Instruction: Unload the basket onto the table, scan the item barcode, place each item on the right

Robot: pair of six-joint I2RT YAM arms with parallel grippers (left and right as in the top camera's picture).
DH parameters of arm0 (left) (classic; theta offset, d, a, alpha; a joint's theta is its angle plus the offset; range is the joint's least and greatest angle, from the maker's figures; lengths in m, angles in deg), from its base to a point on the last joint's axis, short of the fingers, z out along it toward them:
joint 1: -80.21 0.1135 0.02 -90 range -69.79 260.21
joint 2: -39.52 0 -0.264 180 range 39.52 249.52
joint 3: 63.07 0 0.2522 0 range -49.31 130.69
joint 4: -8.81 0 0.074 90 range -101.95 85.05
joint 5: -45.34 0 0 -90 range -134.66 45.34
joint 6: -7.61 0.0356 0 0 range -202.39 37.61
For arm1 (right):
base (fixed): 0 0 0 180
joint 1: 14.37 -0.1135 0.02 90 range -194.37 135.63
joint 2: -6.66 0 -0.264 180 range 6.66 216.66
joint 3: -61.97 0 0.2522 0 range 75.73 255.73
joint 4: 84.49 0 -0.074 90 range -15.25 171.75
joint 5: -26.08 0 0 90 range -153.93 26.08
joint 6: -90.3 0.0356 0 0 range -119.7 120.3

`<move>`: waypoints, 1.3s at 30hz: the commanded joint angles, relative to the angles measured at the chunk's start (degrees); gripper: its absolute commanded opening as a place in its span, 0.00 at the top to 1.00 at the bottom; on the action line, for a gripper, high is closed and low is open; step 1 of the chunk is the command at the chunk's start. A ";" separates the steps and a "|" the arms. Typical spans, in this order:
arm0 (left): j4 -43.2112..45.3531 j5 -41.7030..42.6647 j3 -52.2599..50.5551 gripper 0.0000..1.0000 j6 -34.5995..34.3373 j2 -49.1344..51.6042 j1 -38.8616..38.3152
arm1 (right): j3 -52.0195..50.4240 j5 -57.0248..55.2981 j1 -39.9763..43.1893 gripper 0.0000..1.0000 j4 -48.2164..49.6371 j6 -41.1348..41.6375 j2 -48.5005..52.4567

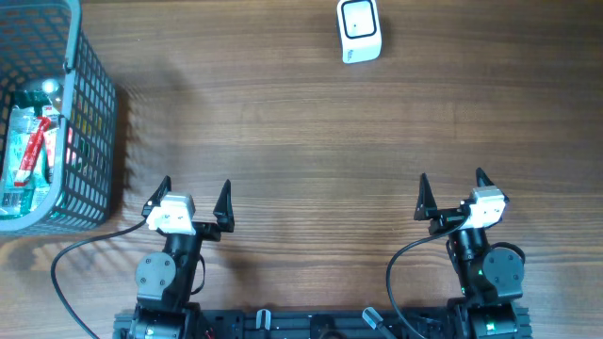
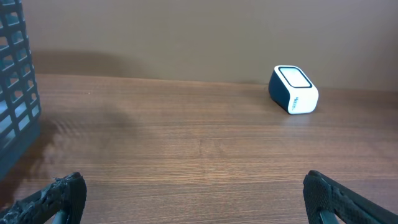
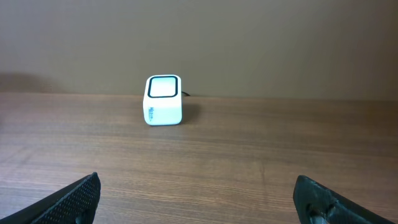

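Note:
A white barcode scanner [image 1: 359, 30] with a dark window on top stands at the far middle of the wooden table; it also shows as the scanner [image 2: 293, 89] in the left wrist view and the scanner [image 3: 164, 100] in the right wrist view. Items [image 1: 32, 141], one in red and white packaging, lie inside the grey mesh basket [image 1: 92, 122] at the far left. My left gripper [image 1: 196, 194] stands open near the front edge, nothing between its fingers. My right gripper [image 1: 450, 183] is open too, at the front right, holding nothing.
The basket's wall [image 2: 15, 81] rises at the left edge of the left wrist view. Black cables [image 1: 71, 273] loop from both arm bases at the front edge. Bare wooden tabletop [image 1: 311, 141] lies between the grippers and the scanner.

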 commanded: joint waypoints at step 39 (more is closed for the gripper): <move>-59.01 10.23 109.83 0.00 -0.81 72.74 -0.31 | -0.07 -0.72 -0.28 0.00 0.22 -0.68 0.26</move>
